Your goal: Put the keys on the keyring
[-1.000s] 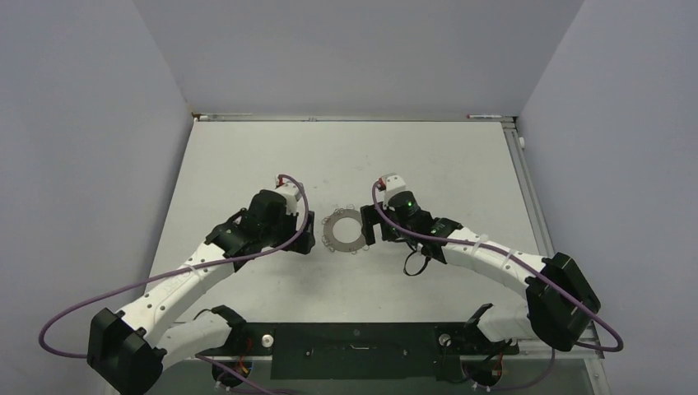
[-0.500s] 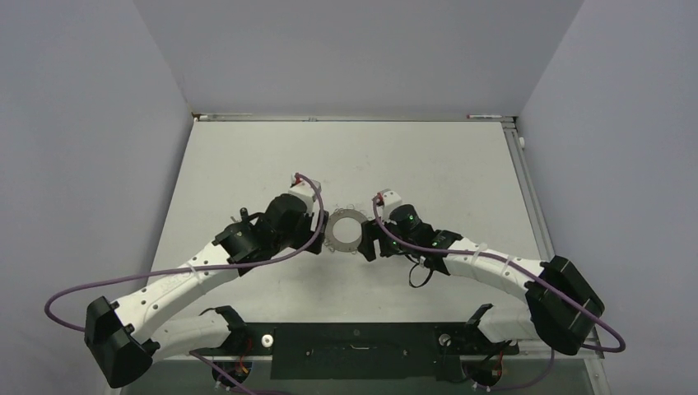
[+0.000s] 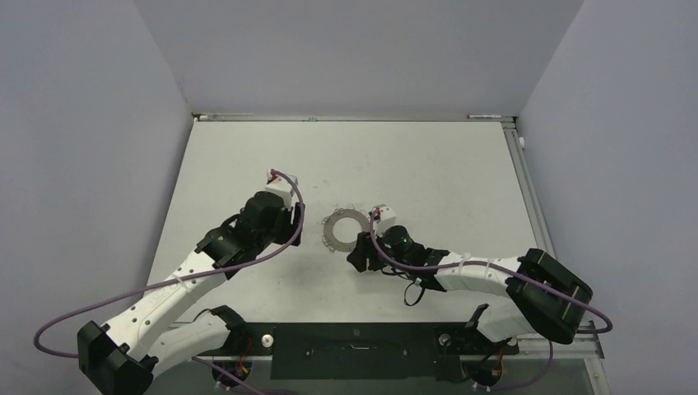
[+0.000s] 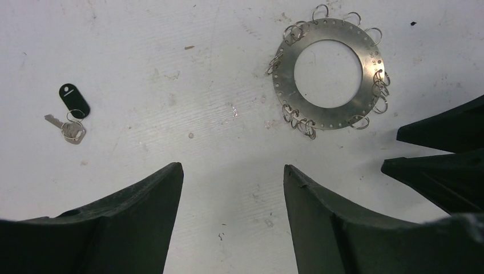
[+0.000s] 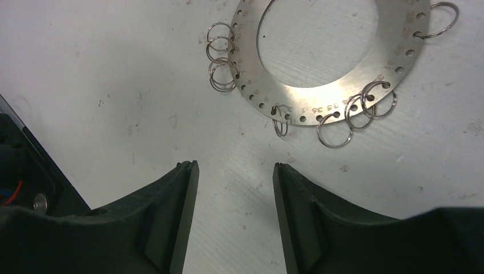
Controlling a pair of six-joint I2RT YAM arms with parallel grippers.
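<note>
A white-and-black left arm reaches in from the near-left corner of the white tabletop. Its black two-fingered left pincer is released, with the jaws spread wide over bare surface in the left wrist view and nothing between them. In that view the keys, a small black oval tag joined by a tiny split ring to a short silvery key, lie flat toward the picture's left side, well apart from both the fingers and the ring. From overhead they cannot be made out. The flat grey metal keyring, a wide washer-like disc with small wire loops hanging from holes along its rim, lies flat about the middle of the tabletop, between the two arms. It shows whole in the left wrist view, and the right wrist view shows only part of it. The right arm comes in from the near-right corner. Its black right pincer is closing and empty, jaws apart, just beside the keyring on the near-edge side and not touching it.
</note>
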